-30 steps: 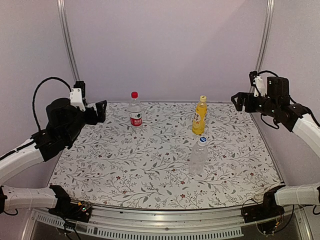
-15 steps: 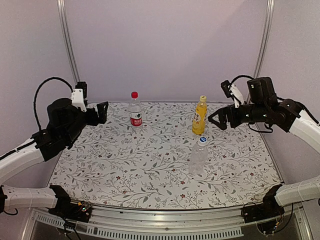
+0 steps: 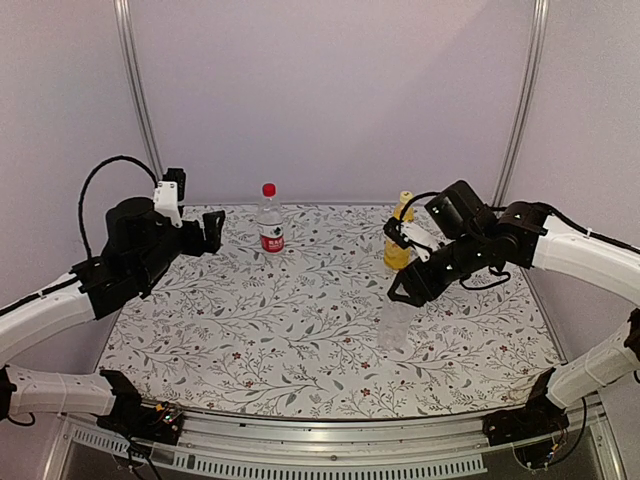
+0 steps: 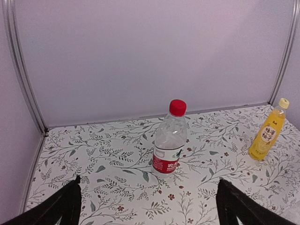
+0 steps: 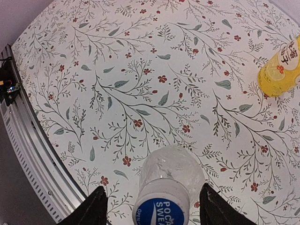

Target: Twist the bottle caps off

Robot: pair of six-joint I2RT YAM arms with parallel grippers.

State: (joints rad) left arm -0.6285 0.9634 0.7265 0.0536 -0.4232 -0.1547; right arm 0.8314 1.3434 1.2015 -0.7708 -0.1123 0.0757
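Right wrist view: our right end effector (image 5: 151, 206) straddles the blue cap (image 5: 160, 212) on the clear bottle (image 5: 173, 171), right of desk centre, released. Our left end effector (image 4: 149, 190) gapes. Red cap (image 4: 177, 107) and yellow cap (image 4: 283, 102), by the far edge, are on: all three left.

Red-capped labelled bottle (image 4: 169, 140), yellow-capped orange bottle (image 4: 265, 137), blue-capped clear bottle (image 5: 172, 177), all upright

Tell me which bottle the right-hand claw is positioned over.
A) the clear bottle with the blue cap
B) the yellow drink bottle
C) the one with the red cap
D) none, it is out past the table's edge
A: the right wrist view looks straight down on the blue cap of the clear bottle, which sits between the two fingers of the right gripper with a gap on each side.
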